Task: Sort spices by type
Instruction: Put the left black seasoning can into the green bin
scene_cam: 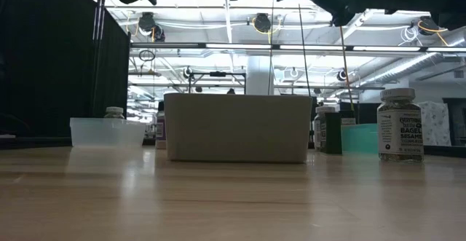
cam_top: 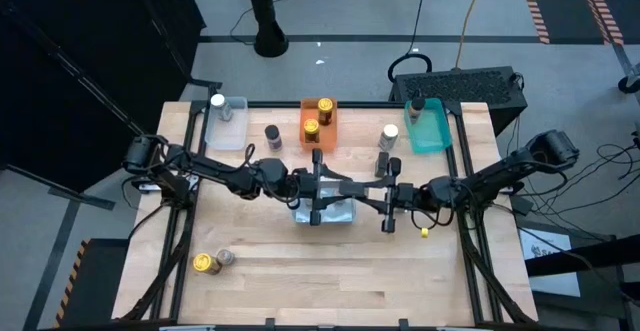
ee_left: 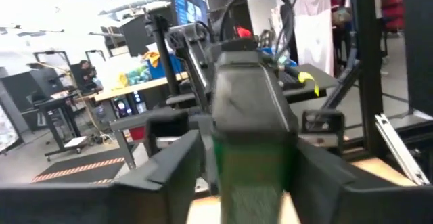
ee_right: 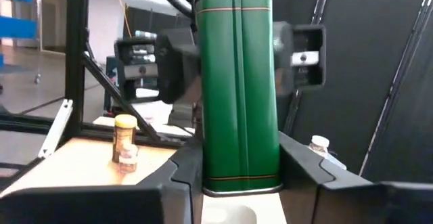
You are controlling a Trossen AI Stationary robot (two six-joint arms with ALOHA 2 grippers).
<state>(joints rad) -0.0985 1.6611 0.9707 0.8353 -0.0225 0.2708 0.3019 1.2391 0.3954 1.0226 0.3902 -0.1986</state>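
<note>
Spice tin held between two grippers over the white bin

Spice tin [ee_right: 237, 82], green with gold stripes, stands upright in the right wrist view, long axis vertical, clamped low down between the fingers of the right gripper [cam_top: 392, 203]. Left gripper [cam_top: 316, 193] meets it from the opposite side at table centre. In the left wrist view its fingers flank the same green tin [ee_left: 254, 149]; whether they are closed on it or opening is not clear. Looks like a handover mid-way; direction not clear.

Both grippers hang above the white bin [cam_top: 335, 214]. From the high view the tin itself shows dark between the grippers.

Elsewhere: orange bin [cam_top: 319, 123] holds gold-lidded jars, teal bin [cam_top: 430, 129] one dark-lidded jar, clear bin [cam_top: 226, 121] a white-lidded one. Loose jars stand between bins; two [cam_top: 211, 261] sit near the left front corner.

Judgement: next move turns on one gripper releasing while the other keeps the tin upright.
</note>
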